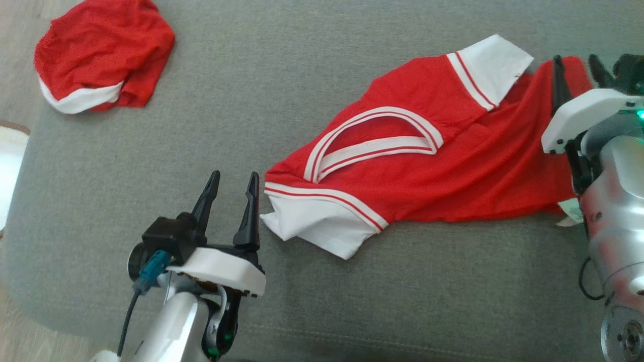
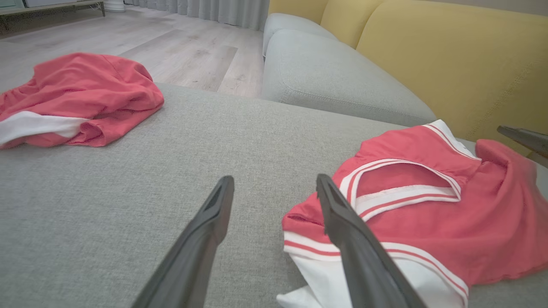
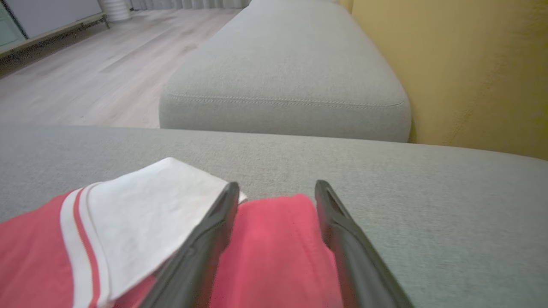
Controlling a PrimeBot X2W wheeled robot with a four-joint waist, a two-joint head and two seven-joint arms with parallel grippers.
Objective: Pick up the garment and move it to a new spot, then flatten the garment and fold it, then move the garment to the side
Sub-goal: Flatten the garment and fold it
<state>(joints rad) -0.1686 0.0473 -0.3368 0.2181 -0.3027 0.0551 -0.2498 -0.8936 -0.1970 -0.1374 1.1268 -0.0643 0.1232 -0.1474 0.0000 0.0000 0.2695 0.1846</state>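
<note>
The garment (image 1: 453, 166) is a red shirt with white sleeves and a striped white collar, lying crumpled across the grey sofa cushion (image 1: 282, 75). My left gripper (image 1: 235, 174) stands open just left of the near white sleeve (image 1: 322, 229), its right finger over the sleeve's edge in the left wrist view, where the gripper (image 2: 275, 179) has bare cushion between its fingers. My right gripper (image 1: 575, 59) is open above the garment's far right edge. In the right wrist view, red cloth (image 3: 274, 239) lies between and below that gripper's (image 3: 277, 185) spread fingers.
A second red and white garment (image 1: 100, 55) is bunched at the cushion's far left corner. A yellow sofa back (image 2: 449, 55) rises behind, with another grey cushion (image 3: 287, 77) beyond. Wooden floor (image 2: 180, 55) lies past the cushion's edge.
</note>
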